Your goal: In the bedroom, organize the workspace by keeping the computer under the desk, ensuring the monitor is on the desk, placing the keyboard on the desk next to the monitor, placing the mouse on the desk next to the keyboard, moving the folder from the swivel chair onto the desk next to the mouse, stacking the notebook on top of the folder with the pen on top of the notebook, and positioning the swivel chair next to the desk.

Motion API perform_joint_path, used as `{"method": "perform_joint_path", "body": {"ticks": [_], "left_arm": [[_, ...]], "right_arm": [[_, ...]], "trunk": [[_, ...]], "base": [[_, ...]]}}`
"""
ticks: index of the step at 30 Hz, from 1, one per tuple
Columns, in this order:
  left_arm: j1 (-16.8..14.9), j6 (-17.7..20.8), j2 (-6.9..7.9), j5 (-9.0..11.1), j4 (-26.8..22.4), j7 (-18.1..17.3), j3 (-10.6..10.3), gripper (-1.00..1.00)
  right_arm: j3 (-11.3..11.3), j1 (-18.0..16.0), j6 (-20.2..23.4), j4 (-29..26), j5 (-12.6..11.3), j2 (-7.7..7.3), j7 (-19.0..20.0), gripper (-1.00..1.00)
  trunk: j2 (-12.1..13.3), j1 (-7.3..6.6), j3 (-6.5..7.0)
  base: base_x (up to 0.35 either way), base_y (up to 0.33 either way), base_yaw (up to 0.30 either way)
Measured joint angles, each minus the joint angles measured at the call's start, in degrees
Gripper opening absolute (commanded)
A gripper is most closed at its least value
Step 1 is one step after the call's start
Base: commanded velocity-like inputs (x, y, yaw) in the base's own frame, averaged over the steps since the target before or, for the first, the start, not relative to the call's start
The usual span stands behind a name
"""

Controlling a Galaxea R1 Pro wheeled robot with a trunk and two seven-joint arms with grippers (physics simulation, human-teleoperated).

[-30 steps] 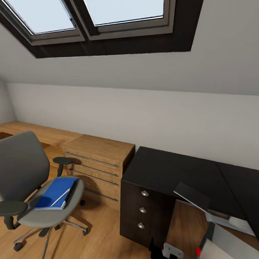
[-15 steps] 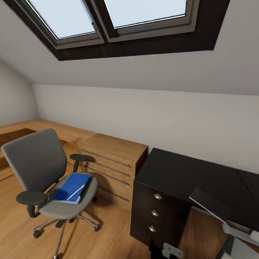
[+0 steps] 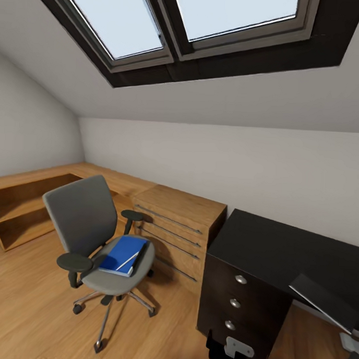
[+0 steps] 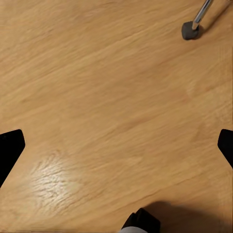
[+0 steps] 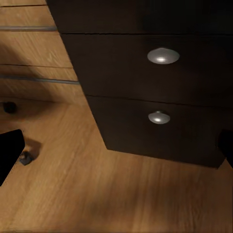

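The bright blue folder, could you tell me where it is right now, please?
In the head view, the bright blue flat folder lies on the seat of the grey padded swivel chair, left of the light oak drawer cabinet.

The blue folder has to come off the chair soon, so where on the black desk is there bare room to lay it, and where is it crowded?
The desk top is bare from the corner over its drawer unit back to the wall. Its right end is crowded by a dark flat thing tilted at the front edge. The swivel chair seat is taken up by the folder.
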Motion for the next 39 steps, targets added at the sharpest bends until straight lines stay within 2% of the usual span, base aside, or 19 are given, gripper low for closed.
{"method": "perform_joint_path", "body": {"ticks": [5,15,25,39], "left_arm": [[0.0,-0.55,-0.16,-0.07,0.0,-0.01,0.0,1.0],[0.0,-4.12,-0.31,-0.26,1.29,0.01,-0.1,1.0],[0.0,-4.51,-0.23,-0.28,1.45,0.02,-0.15,1.0],[0.0,-4.52,-0.23,-0.27,1.45,0.02,-0.09,1.0]], "right_arm": [[0.0,0.0,0.02,0.02,0.03,0.0,-0.01,1.0],[0.0,0.0,0.04,0.03,0.08,0.0,0.03,1.0],[-0.04,0.0,0.12,0.04,0.0,0.0,0.04,1.0],[-0.11,0.0,0.13,-0.02,-0.09,0.0,-0.01,1.0]], "trunk": [[0.0,0.0,0.0],[0.0,0.0,0.0],[0.0,0.0,0.0],[0.0,-0.01,-0.53]], "base": [[0.0,0.0,0.28],[0.0,0.0,0.28],[0.0,0.004,0.28],[0.133,0.206,0.214]]}}
